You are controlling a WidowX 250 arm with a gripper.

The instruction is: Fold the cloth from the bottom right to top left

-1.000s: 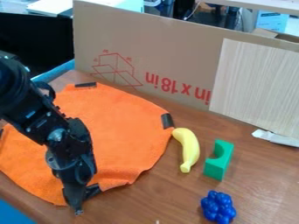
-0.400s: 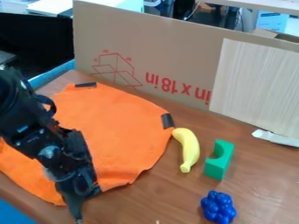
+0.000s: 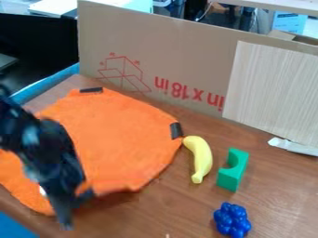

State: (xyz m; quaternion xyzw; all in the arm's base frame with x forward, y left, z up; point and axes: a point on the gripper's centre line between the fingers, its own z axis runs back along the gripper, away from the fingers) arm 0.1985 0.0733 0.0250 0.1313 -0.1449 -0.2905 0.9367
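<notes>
From here, camera view, I see the black two-finger gripper pinching the near edge of the orange fabric cloth, which lies mostly spread on the brown wooden table, beside the curved yellow toy banana.

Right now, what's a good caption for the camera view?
Hand at near edge of orange cloth; banana, green block and blue toy to its right.

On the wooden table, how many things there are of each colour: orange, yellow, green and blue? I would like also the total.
Orange: 1 (soft orange cloth)
Yellow: 1 (curved yellow toy banana)
Green: 1 (green block with a rounded notch)
Blue: 1 (bumpy blue cluster)
Total: 4
</notes>
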